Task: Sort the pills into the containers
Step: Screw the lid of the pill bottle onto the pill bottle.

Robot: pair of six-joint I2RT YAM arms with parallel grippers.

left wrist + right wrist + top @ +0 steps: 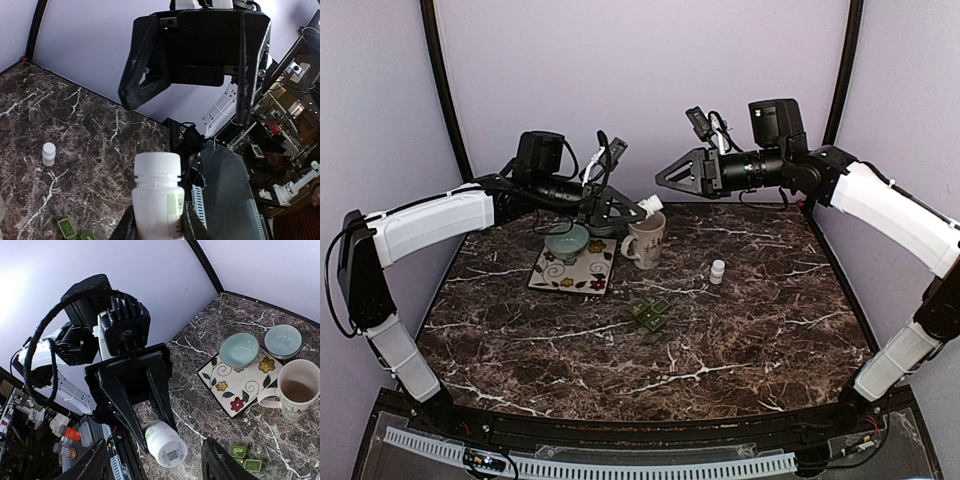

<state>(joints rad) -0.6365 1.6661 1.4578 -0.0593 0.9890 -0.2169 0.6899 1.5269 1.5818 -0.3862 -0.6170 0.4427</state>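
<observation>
My left gripper [625, 208] [157, 225] is shut on a white pill bottle [650, 205] [157, 192] [166, 445] with a ribbed cap and a green label, held in the air over the mug [645, 240]. Facing it from the right, my right gripper [660, 178] [155, 442] stands open, its tips just short of the bottle and touching nothing. A second, small white bottle [717, 271] [49, 153] stands upright on the table. A teal bowl [567, 240] [239, 349] sits on a floral tile [582, 272] [235, 390]. No loose pills show.
Green packets [650, 315] [242, 457] lie mid-table in front of the mug [295, 390], which holds something brownish. A second pale bowl [282, 340] sits behind the tile. The marble table [740, 340] ends at purple walls behind and on both sides.
</observation>
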